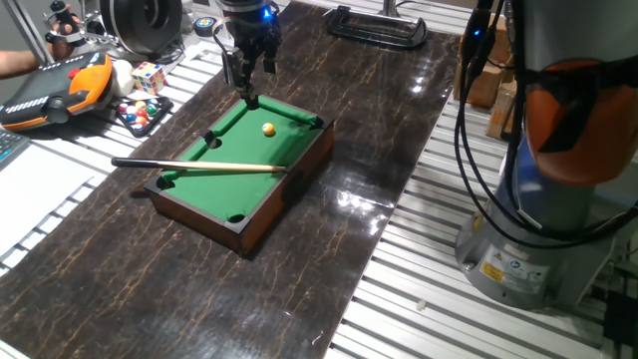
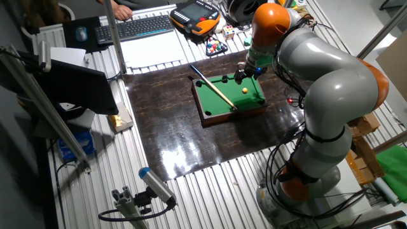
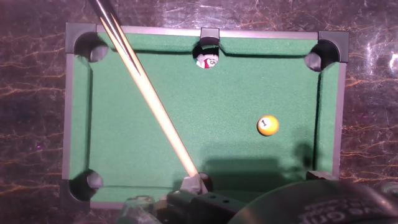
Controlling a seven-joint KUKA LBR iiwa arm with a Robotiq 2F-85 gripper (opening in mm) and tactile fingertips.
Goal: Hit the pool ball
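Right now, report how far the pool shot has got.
Done: the gripper hangs high over one end of the mini pool table. In hand: nothing; the cue lies loose across the felt. Left: the hit itself, as the yellow-orange pool ball sits apart from the gripper, untouched on the felt.

You have open felt all around the pool ball (image 3: pixel 268 125); the cue stick (image 3: pixel 149 99) lies diagonally across the pool table's (image 3: pixel 186 81) other half.
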